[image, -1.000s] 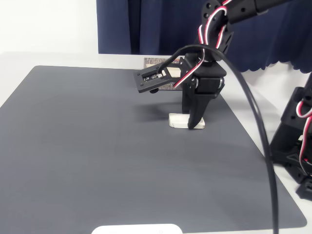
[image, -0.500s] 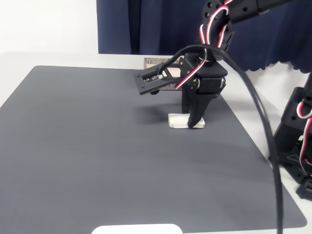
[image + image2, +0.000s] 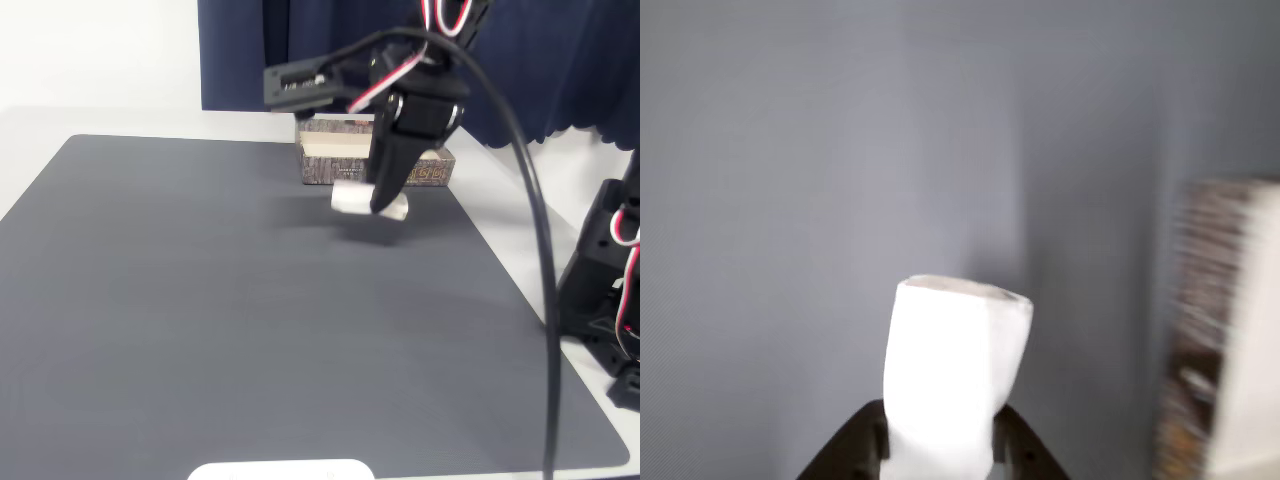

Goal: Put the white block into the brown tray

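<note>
The claw [image 3: 385, 200], closed on the white block [image 3: 352, 198], hangs above the grey mat [image 3: 200, 300], just in front of the brown tray [image 3: 330, 165] at the far edge. The block sits tilted; it could slip free or clip the tray's near wall.

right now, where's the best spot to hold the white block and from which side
Across its narrow width, near one end, coming from above: the claw already clamps the white block that way, lifted off the grey mat. Its flat faces suit the fingers, leaving the long end free toward the left.
</note>
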{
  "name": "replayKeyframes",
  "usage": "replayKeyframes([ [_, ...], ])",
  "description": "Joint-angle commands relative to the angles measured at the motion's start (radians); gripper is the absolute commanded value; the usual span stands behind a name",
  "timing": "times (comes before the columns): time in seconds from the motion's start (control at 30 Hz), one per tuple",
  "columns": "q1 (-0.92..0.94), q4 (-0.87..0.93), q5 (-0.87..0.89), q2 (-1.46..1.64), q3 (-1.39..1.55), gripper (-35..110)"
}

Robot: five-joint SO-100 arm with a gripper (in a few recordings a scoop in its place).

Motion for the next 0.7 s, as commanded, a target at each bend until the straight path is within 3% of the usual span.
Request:
replayKeyframes([
  [0.0,0.012,0.012,0.009,-0.002,-0.094,0],
  [0.2,0.052,0.037,0.014,-0.057,-0.23,0],
  [0.43,0.221,0.178,0.034,-0.166,-0.402,0],
  [0.67,0.337,0.179,0.009,-0.318,-0.514,0],
])
